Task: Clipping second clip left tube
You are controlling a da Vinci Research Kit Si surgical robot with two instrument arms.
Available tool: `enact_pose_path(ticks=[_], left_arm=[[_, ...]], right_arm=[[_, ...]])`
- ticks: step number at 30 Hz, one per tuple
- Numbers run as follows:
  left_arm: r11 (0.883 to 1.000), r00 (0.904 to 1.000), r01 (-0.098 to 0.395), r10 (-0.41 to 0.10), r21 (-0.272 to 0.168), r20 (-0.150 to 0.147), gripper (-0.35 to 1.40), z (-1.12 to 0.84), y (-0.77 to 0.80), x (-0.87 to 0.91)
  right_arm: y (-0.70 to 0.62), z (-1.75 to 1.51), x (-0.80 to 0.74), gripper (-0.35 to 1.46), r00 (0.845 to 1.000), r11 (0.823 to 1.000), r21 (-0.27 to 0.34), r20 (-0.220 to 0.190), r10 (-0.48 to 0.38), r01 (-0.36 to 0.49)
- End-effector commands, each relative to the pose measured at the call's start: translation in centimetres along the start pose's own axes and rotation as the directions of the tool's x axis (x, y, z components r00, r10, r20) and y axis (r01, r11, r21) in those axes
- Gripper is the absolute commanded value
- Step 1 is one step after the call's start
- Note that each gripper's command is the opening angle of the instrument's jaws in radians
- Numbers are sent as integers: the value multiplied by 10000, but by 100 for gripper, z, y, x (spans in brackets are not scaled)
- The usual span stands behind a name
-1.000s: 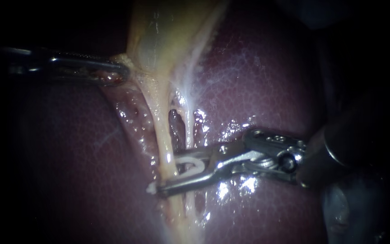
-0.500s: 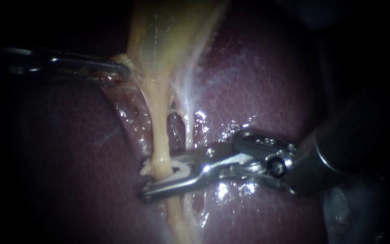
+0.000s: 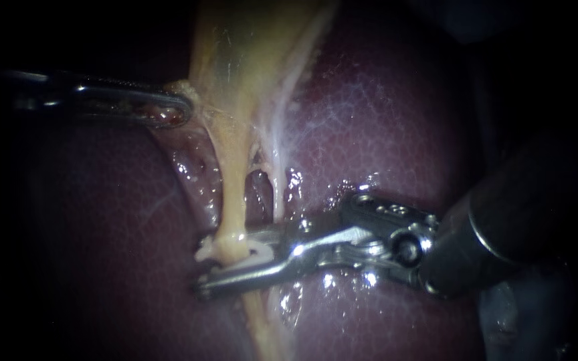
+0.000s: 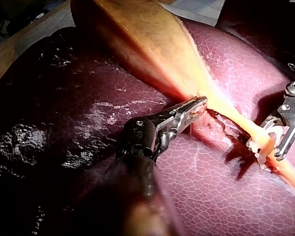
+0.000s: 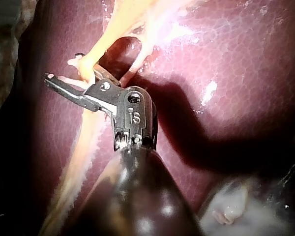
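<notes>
**Open around the tube**

My right claw (image 3: pixel 219 264), carrying a white clip (image 3: pixel 260 253), is open around the left tube (image 3: pixel 232 194) just past the gallbladder's (image 3: pixel 235 53) narrow end. My left claw (image 3: pixel 174 111) is clamped on the gallbladder's edge.

The left tube (image 3: pixel 232 197) hid most of the clip (image 3: pixel 259 253); the gallbladder (image 3: pixel 249 53) ran past the top edge.
</notes>
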Motion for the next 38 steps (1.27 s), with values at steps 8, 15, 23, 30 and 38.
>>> enact_pose_path(ticks=[8,15,23,30,38], left_arm=[[10000,10000,-2,2,-8,1,-35,0,0,1],[10000,10000,-6,6,-12,1,-35,1,-1,2],[10000,10000,-7,7,-13,1,-35,1,-1,2],[10000,10000,-7,7,-15,1,-35,1,-1,2],[10000,10000,-7,7,-17,2,-35,1,-1,2]], right_arm=[[5,-4,-1,21,9999,9999,23,22,119,-119],[6,-5,-1,-9,9979,9979,70,62,639,-639],[8,-7,-1,-35,9978,9977,-74,27,670,-670],[9,-7,-1,-35,9977,9977,-79,23,671,-671],[10,-7,-1,-35,9977,9977,-85,17,672,-672]])
